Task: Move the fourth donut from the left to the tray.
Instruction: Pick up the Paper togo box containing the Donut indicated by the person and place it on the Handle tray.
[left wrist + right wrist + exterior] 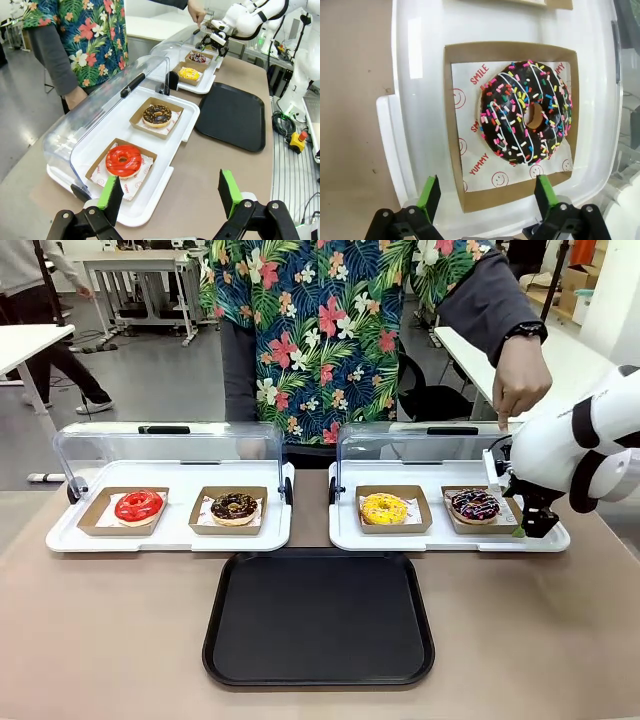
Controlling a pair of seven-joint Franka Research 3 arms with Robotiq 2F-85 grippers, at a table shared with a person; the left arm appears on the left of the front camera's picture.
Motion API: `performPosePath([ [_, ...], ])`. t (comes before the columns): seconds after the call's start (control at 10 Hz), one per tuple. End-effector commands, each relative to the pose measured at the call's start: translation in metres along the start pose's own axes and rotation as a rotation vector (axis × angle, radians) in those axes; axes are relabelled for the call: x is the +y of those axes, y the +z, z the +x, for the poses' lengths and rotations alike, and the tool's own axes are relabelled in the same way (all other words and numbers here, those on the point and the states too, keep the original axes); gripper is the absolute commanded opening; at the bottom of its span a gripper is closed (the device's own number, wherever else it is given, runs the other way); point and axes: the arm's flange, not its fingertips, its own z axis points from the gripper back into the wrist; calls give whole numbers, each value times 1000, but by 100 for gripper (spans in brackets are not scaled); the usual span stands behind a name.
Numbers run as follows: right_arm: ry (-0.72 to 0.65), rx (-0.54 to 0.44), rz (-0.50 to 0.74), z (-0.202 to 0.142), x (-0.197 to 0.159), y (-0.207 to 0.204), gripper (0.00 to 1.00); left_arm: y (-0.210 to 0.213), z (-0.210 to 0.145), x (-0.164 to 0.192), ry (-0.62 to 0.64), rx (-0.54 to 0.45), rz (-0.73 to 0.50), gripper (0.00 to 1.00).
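Waiting untouched in its case, the donut (526, 112) is not yet gripped. Right gripper (487, 192) hovers above, fingers apart; tray (318, 670) bare.

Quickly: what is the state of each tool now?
Left tool: open, holding nothing.
Right tool: open, holding nothing.

The right gripper (528, 525) hides the edge of the fourth donut's cardboard box (508, 527); its fingertips blur together.
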Motion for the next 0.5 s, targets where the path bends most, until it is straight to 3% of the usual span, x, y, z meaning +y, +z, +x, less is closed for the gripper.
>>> performPosePath([
  [0.0, 13, 4, -3, -7, -10, -5, 100, 1, 2, -1, 3, -8, -9, 100],
  [0.3, 2, 7, 13, -11, -12, -10, 100, 1, 2, -1, 3, -8, -9, 100],
  [0.4, 3, 9, 26, -12, -12, -10, 40, 1, 2, -1, 3, -8, -9, 100],
])
